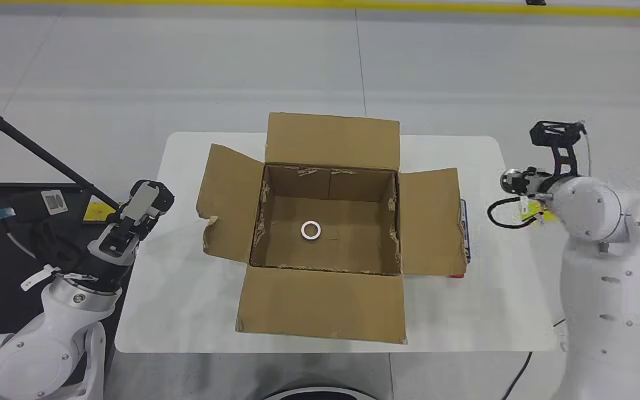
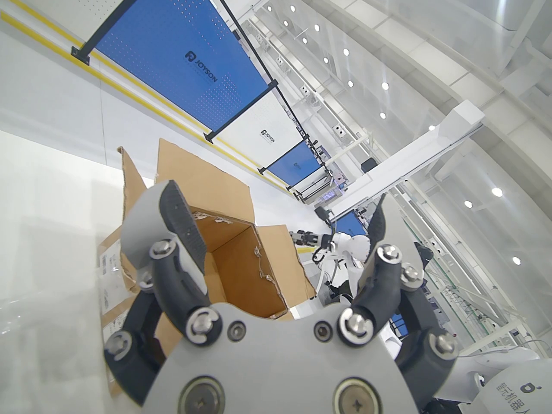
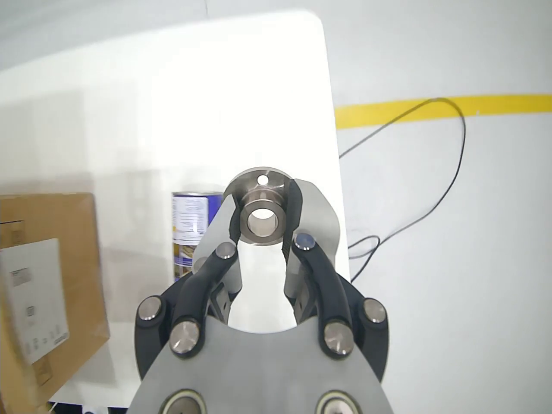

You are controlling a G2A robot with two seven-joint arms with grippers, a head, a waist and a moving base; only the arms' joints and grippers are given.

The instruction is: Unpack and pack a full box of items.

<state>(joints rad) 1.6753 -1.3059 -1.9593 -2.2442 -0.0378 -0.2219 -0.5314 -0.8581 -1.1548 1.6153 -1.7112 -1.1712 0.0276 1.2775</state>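
Left of the cardboard box [image 1: 325, 300], the left gripper [image 2: 276, 213] hangs empty with its jaws spread wide. A metal ring [image 1: 312, 230] lies on the box floor. Right of the box, past a can [image 3: 189, 226] beside its flap, the right gripper [image 3: 263, 217] clamps a flanged metal bushing [image 3: 248, 185]. This is probably packing: lower the bushing flat onto the box floor near the ring, and let go only once it rests.
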